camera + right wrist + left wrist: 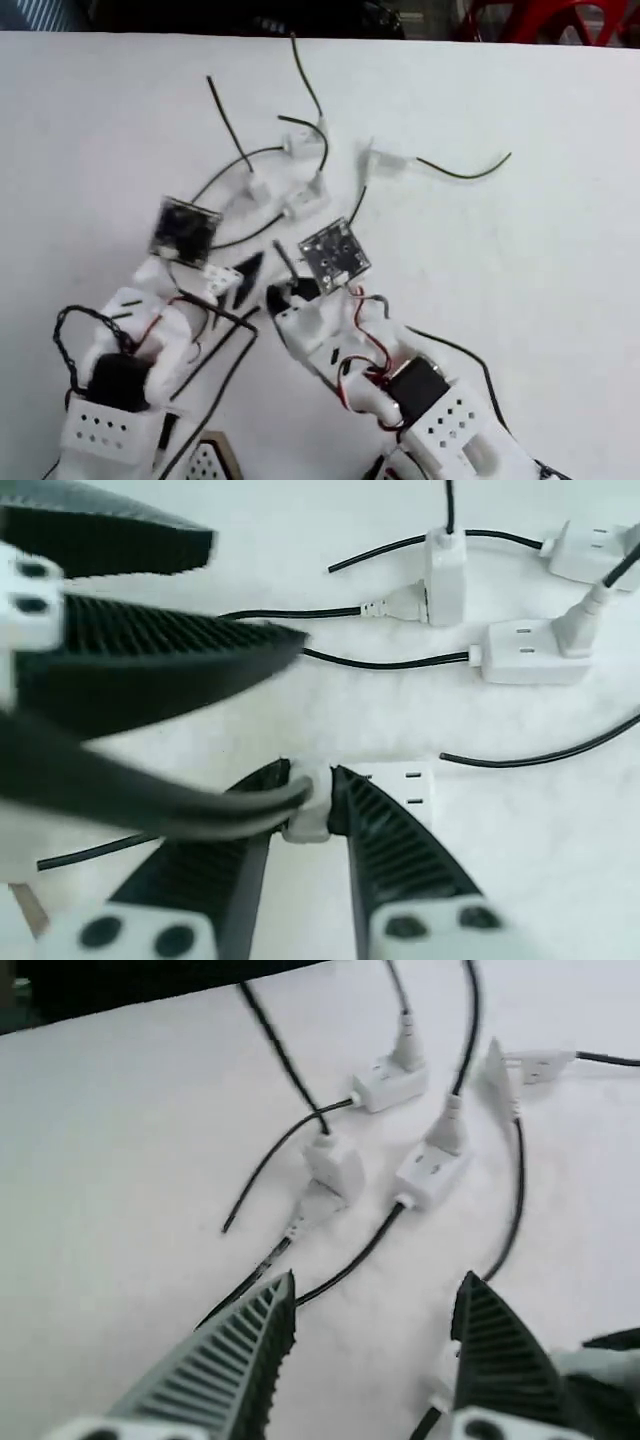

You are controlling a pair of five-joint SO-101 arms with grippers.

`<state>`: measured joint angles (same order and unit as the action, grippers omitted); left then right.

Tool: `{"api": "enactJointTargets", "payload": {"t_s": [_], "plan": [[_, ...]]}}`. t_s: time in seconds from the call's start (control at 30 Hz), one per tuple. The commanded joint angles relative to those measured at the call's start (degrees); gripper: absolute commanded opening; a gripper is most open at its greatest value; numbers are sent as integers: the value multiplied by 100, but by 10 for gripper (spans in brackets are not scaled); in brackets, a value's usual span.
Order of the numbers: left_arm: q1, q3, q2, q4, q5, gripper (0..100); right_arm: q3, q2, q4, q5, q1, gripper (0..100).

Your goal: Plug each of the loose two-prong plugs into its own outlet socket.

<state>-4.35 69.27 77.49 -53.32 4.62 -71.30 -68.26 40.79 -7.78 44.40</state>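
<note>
right gripper [310, 782] pinching white socket block [402, 780]; left gripper [378, 1288] wide open, empty

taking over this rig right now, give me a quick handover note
Left end effector: open, empty, hanging short of the socket cluster.
Right end effector: shut on the end of a white socket block, whose visible slots are bare.
Done: three plugged sockets lie close together mid-table, each with a plug seated.
Also done: a fourth socket lies apart, to the right, its plug seated. Left: likely the held block.
</note>
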Motion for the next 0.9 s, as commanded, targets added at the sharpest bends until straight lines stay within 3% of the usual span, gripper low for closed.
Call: {"api": "enactJointTargets", "payload": {"t_s": [0.0, 0.2, 0.43, 0.87], "plan": [[813, -185, 84, -26, -484, 255, -316, 40, -716, 360, -171, 17], [1367, -79, 84, 18, -501, 253, -501, 1068, -1807, 519, -681, 17], [1367, -79, 84, -9, -492, 253, -97, 2642, -2264, 484, -725, 17], [1367, -79, 84, -18, -492, 253, -35, 2932, -2818, 527, -945, 17]]}}
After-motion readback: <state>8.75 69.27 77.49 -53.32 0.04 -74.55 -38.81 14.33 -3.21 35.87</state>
